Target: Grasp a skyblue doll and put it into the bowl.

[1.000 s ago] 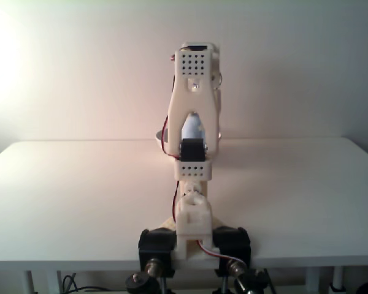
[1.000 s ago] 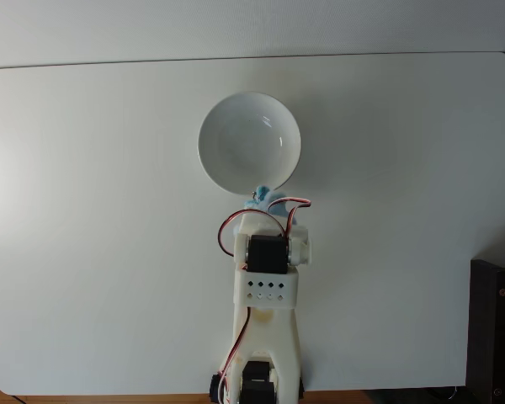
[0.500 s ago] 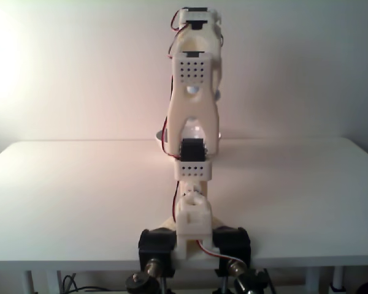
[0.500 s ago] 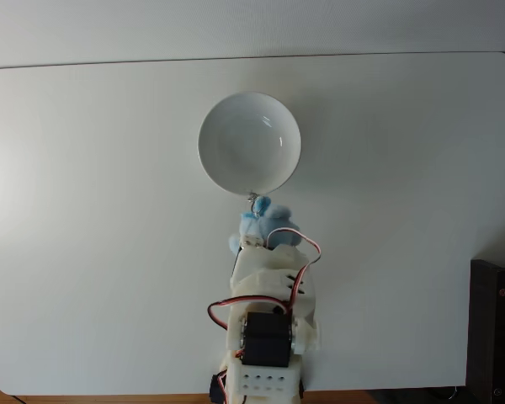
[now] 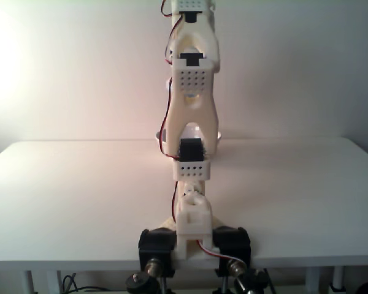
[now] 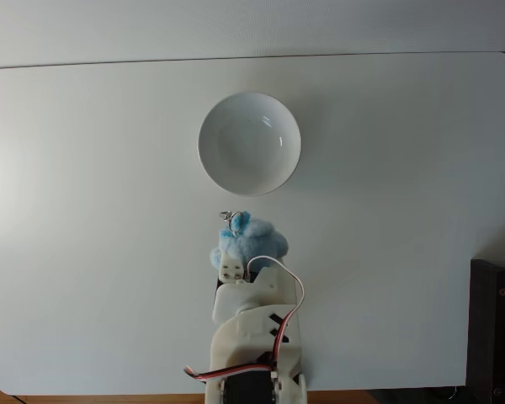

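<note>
In the fixed view from above, the gripper (image 6: pixel 233 263) is closed on the skyblue doll (image 6: pixel 251 242), held up over the table's middle, w/ the bowl (image 6: pixel 249 143) straight ahead toward the far edge, so it prob. must reach forward.

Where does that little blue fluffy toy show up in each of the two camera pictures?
Fixed view from above: the skyblue doll sits just below picture centre, at the arm's tip, below the bowl.
Fixed view from the front: I cannot make the doll out; the arm stands in the way.
Shared landmark: the white bowl, its rim peeking behind the arm.
</note>
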You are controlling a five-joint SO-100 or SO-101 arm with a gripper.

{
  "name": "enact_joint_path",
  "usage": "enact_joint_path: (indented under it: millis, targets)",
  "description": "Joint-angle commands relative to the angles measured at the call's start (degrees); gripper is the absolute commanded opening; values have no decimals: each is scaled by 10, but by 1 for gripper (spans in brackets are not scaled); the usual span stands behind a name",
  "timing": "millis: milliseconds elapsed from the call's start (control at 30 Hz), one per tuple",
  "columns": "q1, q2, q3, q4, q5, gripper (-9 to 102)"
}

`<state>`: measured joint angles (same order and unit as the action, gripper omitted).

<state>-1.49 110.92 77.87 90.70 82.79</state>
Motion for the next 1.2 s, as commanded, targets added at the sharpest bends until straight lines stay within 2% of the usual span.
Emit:
enact_joint_path:
  millis: [0,433,1167]
  targets:
    - [-16,13,-48,-19,-1,2]
    - [-10,-49,-56,-181,-1,2]
    - [-10,-294,-58,-534,-1,2]
